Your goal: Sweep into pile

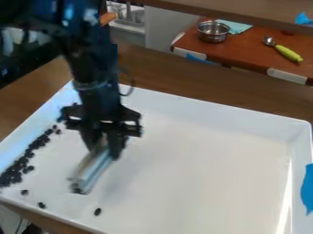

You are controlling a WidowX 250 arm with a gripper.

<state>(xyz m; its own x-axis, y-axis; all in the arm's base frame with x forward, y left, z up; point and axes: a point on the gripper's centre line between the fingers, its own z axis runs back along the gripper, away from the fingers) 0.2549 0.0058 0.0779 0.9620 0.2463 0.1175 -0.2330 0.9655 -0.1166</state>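
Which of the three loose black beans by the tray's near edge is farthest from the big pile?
The bean farthest right in the picture. It lies alone, while the other two are nearer the pile.

Soft light across the white tray [202, 160], bright glare down its right side, dimness upper left

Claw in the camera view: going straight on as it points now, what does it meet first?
The white tray's floor, probably; the claw slants down at it and the pale tool it grips would touch first. Remaining gap unclear from this angle.
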